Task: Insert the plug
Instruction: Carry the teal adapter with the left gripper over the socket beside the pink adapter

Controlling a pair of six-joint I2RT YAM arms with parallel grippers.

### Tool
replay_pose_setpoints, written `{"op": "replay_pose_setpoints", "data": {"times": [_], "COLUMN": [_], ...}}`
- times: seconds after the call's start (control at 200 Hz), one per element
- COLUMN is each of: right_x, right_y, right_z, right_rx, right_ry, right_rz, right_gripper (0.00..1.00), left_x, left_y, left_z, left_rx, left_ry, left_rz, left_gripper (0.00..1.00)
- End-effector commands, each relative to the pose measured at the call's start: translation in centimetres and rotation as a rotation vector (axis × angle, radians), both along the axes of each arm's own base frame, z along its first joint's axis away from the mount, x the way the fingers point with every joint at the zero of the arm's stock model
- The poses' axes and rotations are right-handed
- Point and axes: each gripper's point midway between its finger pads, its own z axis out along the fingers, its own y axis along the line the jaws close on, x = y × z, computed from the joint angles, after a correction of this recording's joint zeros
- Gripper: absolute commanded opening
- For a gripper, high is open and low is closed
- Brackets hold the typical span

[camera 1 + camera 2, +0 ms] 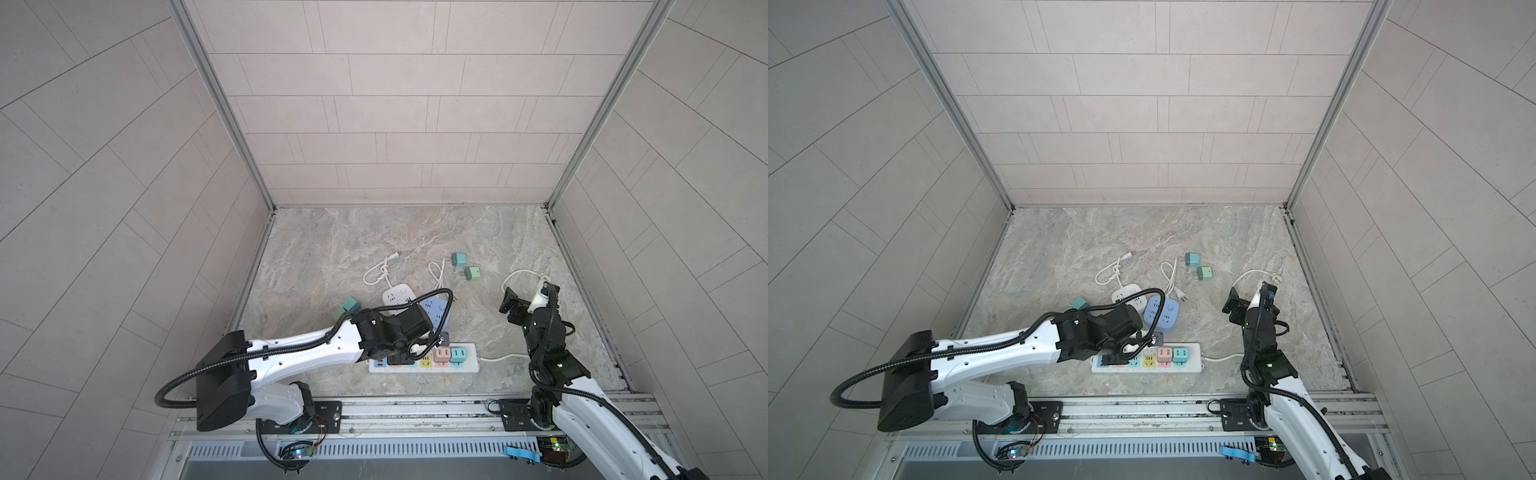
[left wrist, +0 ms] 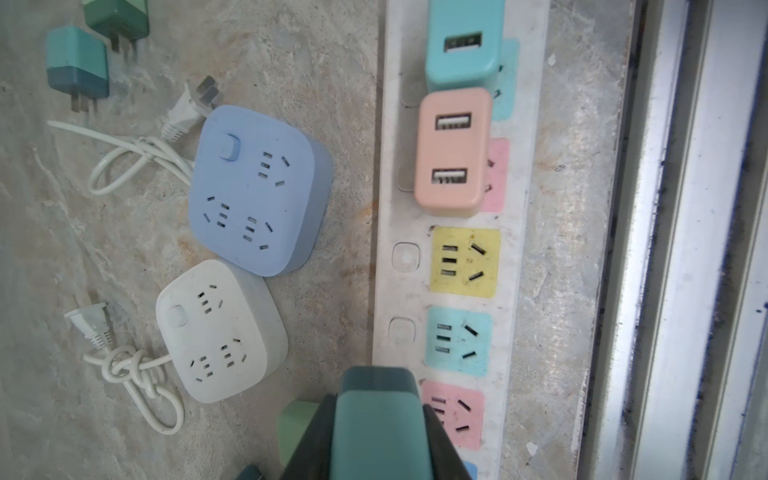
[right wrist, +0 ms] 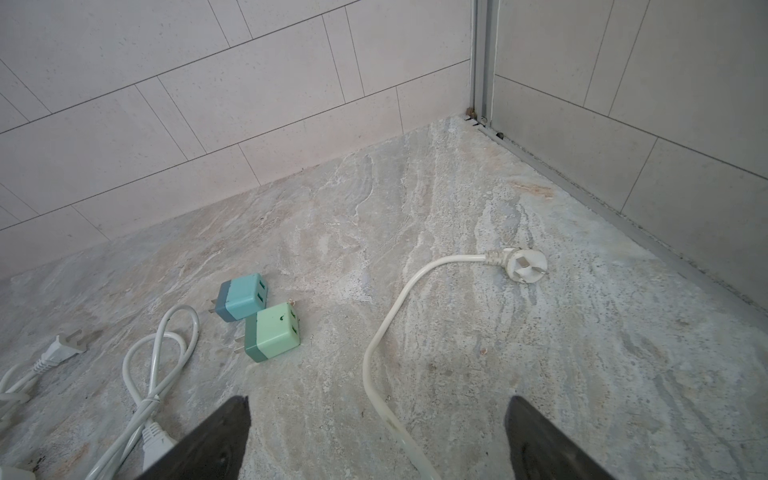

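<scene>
My left gripper (image 2: pixel 376 415) is shut on a dark teal plug (image 2: pixel 380 440), a boxy adapter that fills the space between the black fingers. It hangs over the far edge of the white power strip (image 2: pixel 519 249), next to a free pink socket (image 2: pixel 453 413). Free cyan (image 2: pixel 457 340) and yellow (image 2: pixel 465 262) sockets come after it. A pink adapter (image 2: pixel 453 151) and a light blue one (image 2: pixel 461 41) sit plugged in. In both top views the wrist covers the plug over the strip (image 1: pixel 469 365) (image 1: pixel 1196 365). My right gripper (image 3: pixel 378 401) (image 1: pixel 528 297) stands open above the floor, holding nothing.
A blue socket cube (image 2: pixel 257 187) and a white one (image 2: pixel 216 332) lie beside the strip with their cords. A green adapter (image 2: pixel 293 424) sits by my left fingers. Two loose adapters (image 3: pixel 243 297) (image 3: pixel 272 332) and the strip's white plug (image 3: pixel 521 266) lie near my right gripper.
</scene>
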Motion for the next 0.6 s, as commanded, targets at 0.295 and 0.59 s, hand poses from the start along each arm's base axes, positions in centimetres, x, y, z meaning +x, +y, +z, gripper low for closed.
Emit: {"op": "replay_pose_setpoints", "data": {"times": [0.295,0.59], "right_x": [0.5,0.6], "right_y": [0.5,0.6], "right_z": [1.0,1.0], "right_rx": [0.009,0.007], "right_ry": [-0.025,-0.017], "right_rz": [0.025,0.028], "right_gripper": [0.97,0.96], "left_x": [-0.5,-1.3], "left_y": [-2.6,-3.9], "left_z": [-0.8,-2.5], "left_rx": [0.067,0.113], "left_ry": [0.086,0.175], "left_rz": [-0.085,-0.105], "left_gripper": [0.00,0.00]}}
